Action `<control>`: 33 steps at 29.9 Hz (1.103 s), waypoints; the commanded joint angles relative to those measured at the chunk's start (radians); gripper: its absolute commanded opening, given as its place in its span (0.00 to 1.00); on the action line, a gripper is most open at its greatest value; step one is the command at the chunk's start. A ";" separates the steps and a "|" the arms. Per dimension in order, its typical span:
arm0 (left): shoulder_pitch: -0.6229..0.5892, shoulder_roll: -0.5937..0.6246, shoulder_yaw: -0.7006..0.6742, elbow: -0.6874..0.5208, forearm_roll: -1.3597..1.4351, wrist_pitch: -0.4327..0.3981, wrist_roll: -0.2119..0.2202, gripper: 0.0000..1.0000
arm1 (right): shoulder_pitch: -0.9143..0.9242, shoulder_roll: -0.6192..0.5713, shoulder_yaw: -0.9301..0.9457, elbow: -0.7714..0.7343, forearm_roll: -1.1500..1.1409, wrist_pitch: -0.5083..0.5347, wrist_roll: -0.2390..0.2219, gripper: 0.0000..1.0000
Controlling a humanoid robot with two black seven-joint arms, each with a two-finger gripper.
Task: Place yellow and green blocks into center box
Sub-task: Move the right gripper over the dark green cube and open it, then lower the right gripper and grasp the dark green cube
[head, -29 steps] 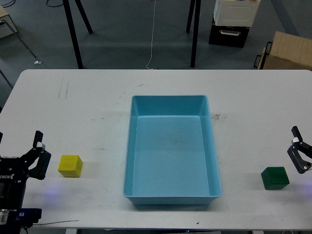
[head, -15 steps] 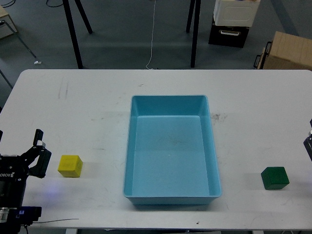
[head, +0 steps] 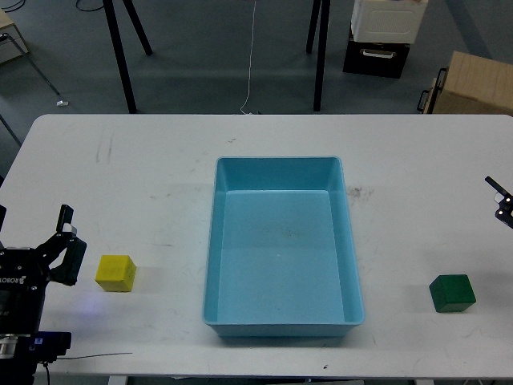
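A light-blue tray (head: 282,245) sits mid-worktop (head: 152,184), empty. A yellow cube (head: 115,273) lies near the left edge, just beside the left end effector (head: 64,241), whose fingers are spread wide. A green cube (head: 452,293) lies near the right edge. The right end effector (head: 502,200) is barely visible; its opening cannot be told. Both cubes look light, rigid, best gripped across opposite flat faces.
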 commanded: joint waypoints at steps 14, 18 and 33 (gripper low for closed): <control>-0.045 0.000 0.067 0.004 0.004 0.000 0.000 1.00 | 1.139 -0.047 -1.247 -0.079 -0.817 0.113 -0.303 1.00; -0.047 0.000 0.067 0.008 0.005 0.000 0.002 1.00 | 1.208 0.005 -1.336 -0.070 -0.929 0.170 -0.311 1.00; -0.048 0.000 0.067 0.037 0.007 0.000 0.000 1.00 | 1.318 0.234 -1.572 -0.079 -0.935 0.170 -0.332 1.00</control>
